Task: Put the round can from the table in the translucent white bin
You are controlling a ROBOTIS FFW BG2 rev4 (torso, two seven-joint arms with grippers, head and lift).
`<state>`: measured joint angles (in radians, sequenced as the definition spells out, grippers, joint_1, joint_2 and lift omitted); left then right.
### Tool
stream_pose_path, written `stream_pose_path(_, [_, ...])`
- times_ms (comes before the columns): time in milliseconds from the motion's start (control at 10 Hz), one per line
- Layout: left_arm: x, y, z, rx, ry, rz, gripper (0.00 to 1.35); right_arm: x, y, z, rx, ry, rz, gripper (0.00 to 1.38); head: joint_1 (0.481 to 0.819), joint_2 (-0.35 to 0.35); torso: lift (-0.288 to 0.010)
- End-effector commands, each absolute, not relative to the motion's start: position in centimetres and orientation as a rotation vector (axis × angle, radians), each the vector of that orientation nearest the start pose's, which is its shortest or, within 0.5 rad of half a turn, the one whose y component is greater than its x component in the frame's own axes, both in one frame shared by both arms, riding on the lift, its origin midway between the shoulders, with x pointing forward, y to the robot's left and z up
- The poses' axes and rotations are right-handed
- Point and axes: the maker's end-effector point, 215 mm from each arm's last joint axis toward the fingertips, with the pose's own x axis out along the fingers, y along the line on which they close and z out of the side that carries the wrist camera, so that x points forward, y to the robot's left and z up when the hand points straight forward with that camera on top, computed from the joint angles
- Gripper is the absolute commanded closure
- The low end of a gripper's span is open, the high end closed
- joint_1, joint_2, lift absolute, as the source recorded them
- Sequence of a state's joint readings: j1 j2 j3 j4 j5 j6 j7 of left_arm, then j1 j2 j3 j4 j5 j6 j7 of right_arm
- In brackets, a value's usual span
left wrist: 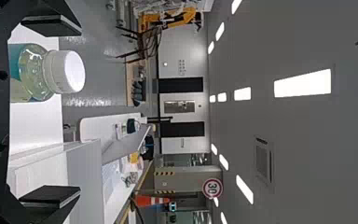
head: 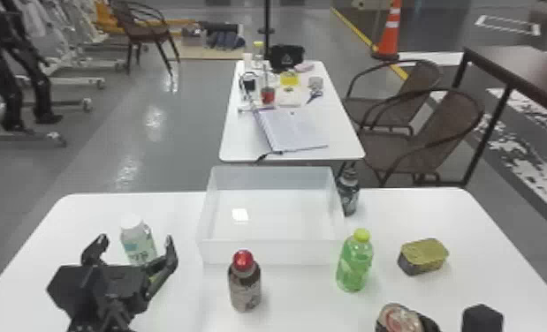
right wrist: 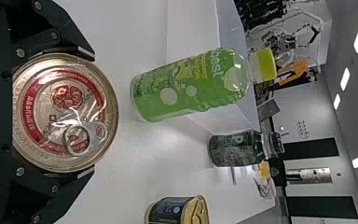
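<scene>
Can, round, ring-pull lid visible, at the near right of the white bench, outside the bin. Right claw: closed on the can, one finger against each side of its rim in the right wrist view. Left claw: open over the near left of the bench, its fingers spread; a white-capped bottle stands between and just beyond them. Centre: dark bottle with red cap, upright in front of the translucent white bin. To its right, a green bottle, upright, then a rectangular tin with a gold lid. Behind these, the bin; a dark bottle stands beside its right wall. Background: second table with open notebook and scissors; woven chairs to the right; orange traffic cone farther off.
</scene>
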<state>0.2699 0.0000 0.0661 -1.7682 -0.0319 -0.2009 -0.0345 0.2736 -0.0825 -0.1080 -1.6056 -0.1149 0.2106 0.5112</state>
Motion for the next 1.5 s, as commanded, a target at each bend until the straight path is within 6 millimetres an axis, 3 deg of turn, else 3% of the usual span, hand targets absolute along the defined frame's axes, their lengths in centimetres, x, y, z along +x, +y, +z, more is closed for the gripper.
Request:
stream_pose_path(0, [50.9, 25.6, -32.1, 0.053, -0.125, 0.025, 0.11, 47.1, -20.7, -47.9, 0.136, 0.351, 0.392, 1.01, 0.549, 0.0, -0.1])
stream_pose_path(300, [51.0, 25.4, -32.2, 0.052, -0.124, 0.021, 0.11, 51.0, -20.0, -39.3, 0.156, 0.225, 0.35, 1.0, 0.549, 0.0, -0.1])
stream_pose_path(700, [51.2, 25.2, -32.2, 0.05, -0.125, 0.018, 0.11, 54.8, -19.0, -29.3, 0.182, 0.114, 0.356, 1.0, 0.549, 0.0, -0.1])
stream_pose_path(900, [51.3, 25.0, -32.3, 0.049, -0.124, 0.015, 0.11, 56.1, -18.2, -27.3, 0.222, 0.127, 0.374, 1.0, 0.549, 0.0, -0.1])
stream_pose_path(1100, [51.6, 24.7, -32.3, 0.047, -0.124, 0.009, 0.11, 57.6, -15.8, -25.9, 0.215, 0.142, 0.428, 1.0, 0.549, 0.0, -0.1])
stream_pose_path(1400, [51.7, 24.6, -32.3, 0.045, -0.123, 0.01, 0.11, 59.6, -10.7, -27.2, 0.229, 0.184, 0.546, 1.0, 0.549, 0.0, -0.1])
